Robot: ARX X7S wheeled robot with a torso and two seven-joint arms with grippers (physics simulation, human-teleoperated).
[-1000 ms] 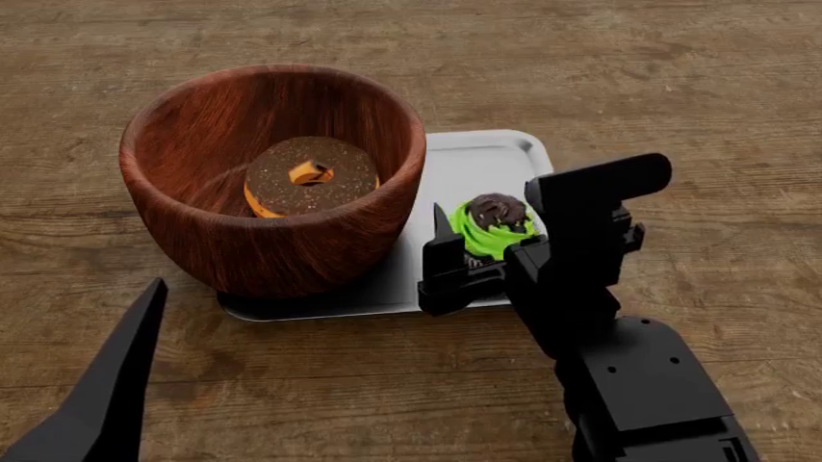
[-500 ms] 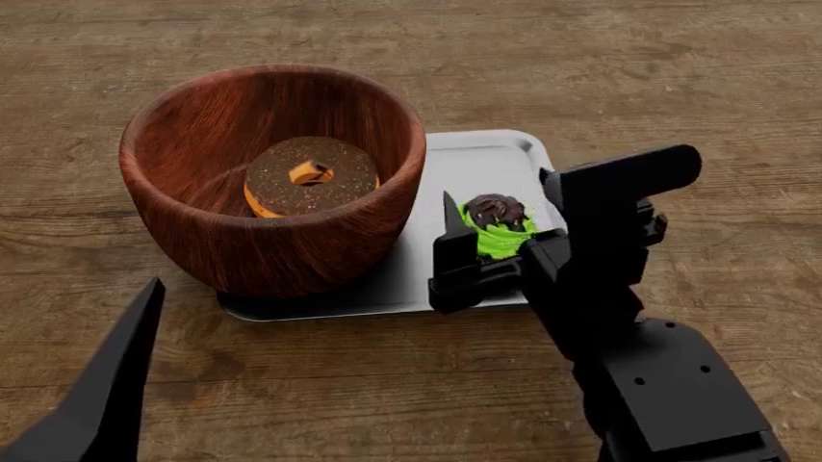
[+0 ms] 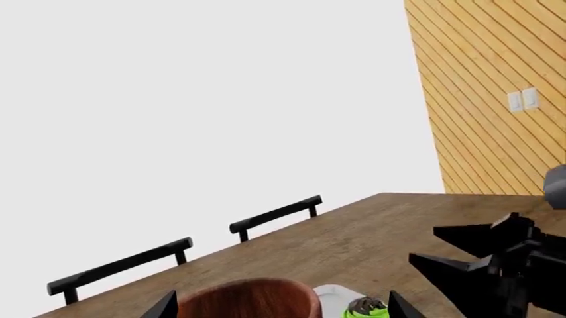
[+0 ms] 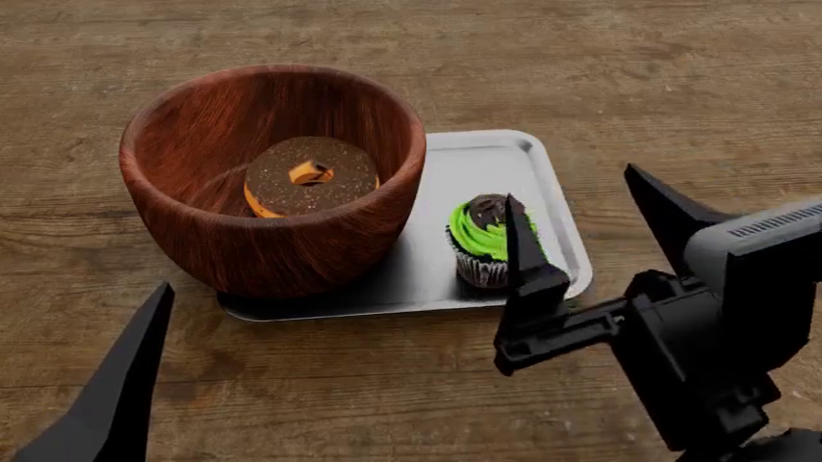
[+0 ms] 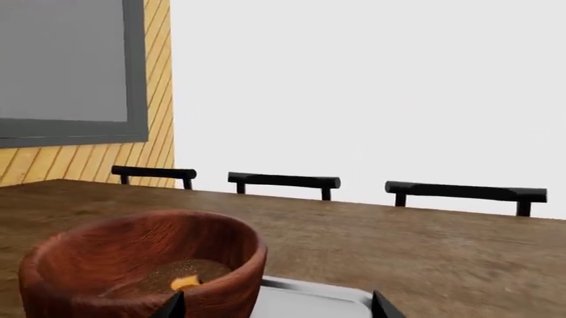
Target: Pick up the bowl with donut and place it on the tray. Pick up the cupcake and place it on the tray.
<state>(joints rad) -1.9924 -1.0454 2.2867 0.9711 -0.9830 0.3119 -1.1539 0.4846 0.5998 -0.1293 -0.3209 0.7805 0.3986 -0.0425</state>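
The reddish-brown wooden bowl [image 4: 269, 231] stands on the left part of the silver tray [image 4: 495, 159], with the chocolate-iced donut [image 4: 311, 175] inside it. The green-frosted cupcake [image 4: 484, 241] stands upright on the tray's right part, beside the bowl. My right gripper [image 4: 591, 231] is open and empty, raised above and to the near right of the cupcake. In the right wrist view the bowl [image 5: 132, 265] and tray [image 5: 309, 298] lie ahead. My left gripper [image 3: 281, 313] is open and empty, off the tray's near left. One of its fingers [image 4: 122, 385] shows in the head view.
The tray lies on a wooden table [image 4: 617, 77]. Several black chairs [image 5: 283, 180] stand along the table's far side. A wood-slat wall [image 3: 504, 86] with a switch plate stands beyond the table end. My right arm [image 3: 504, 271] shows in the left wrist view.
My right gripper has let go of the cupcake, opened wide and drawn back up and to the near right. The cupcake now stands free on the tray. The left arm has hardly moved.
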